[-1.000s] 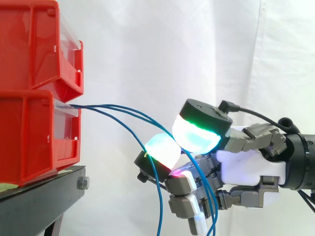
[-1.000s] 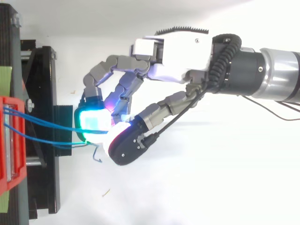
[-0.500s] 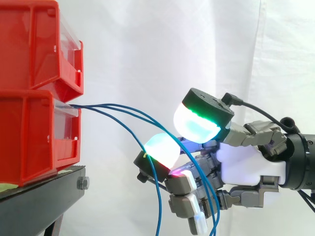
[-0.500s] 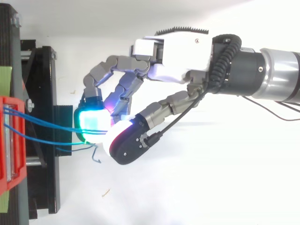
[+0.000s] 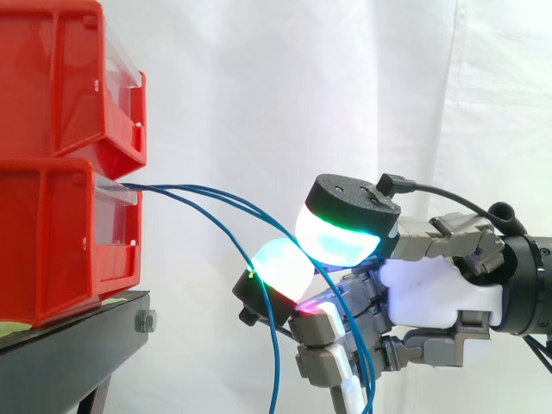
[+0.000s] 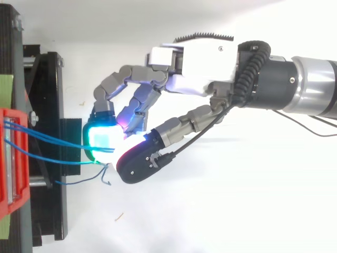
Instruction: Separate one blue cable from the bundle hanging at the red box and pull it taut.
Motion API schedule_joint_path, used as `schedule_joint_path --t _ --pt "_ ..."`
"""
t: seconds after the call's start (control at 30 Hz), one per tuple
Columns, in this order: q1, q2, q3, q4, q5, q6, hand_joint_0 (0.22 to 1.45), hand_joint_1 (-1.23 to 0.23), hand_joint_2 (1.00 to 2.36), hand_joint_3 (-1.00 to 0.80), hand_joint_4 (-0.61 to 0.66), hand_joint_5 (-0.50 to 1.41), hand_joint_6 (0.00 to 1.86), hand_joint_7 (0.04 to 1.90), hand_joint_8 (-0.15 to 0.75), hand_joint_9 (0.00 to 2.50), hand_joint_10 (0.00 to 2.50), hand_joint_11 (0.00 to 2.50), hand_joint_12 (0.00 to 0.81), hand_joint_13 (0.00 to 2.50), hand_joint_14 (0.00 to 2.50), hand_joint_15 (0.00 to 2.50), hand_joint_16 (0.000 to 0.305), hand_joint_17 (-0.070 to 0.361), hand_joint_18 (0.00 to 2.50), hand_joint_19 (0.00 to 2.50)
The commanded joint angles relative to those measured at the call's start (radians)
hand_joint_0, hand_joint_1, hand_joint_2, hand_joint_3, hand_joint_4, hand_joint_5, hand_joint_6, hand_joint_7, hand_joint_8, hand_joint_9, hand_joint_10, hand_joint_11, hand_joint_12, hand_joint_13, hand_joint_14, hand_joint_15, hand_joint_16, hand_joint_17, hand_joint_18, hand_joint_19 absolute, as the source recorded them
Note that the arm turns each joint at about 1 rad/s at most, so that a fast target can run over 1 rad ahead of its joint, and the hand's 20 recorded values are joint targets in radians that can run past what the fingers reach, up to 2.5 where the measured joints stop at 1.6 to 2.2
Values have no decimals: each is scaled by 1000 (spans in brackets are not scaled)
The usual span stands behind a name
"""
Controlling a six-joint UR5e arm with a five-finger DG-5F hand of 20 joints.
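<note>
Several thin blue cables (image 5: 207, 197) leave the front of the lower red box (image 5: 60, 241) and arc right and down through my hand (image 5: 440, 293). My fingers are curled. The thumb's green-cyan pad (image 5: 341, 235) presses down beside a cyan finger pad (image 5: 280, 266), and the cables run between and behind them before dropping past the lower fingers. From above, the cables (image 6: 52, 139) stretch from the red box (image 6: 13, 158) to the cyan pad (image 6: 104, 138), where the hand (image 6: 200, 58) pinches them. One cable (image 6: 79, 182) sags apart, with a loose end near the thumb.
A second red box (image 5: 60, 78) is stacked on the lower one. Both rest on a black stand (image 5: 69, 345) at the left. A white curtain hangs behind. The arm comes in from the right.
The thumb has swung down and left, closing against the cyan finger pad. In the top view one cable has dropped away from the others and now sags lower.
</note>
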Motion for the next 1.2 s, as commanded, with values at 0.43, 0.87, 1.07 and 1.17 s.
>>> schedule_joint_path --t 0.43,0.87,1.07,1.17 --pt "1 1 0 0 3 5 633 -803 1009 -373 76 -140 809 1186 330 921 16 739 361 906 21 972 40 91 1032 663" --pt "1 1 0 -2 3 6 658 -625 1018 -209 233 -58 503 1448 280 837 15 581 325 807 21 950 39 87 949 685" --pt "1 1 0 -2 3 6 661 -687 1019 -194 221 -70 502 1456 293 834 16 669 330 790 21 944 39 87 943 673" --pt "1 -1 0 -2 3 6 670 -788 1018 -191 217 -124 617 1315 312 829 18 732 340 793 20 959 39 88 955 669"
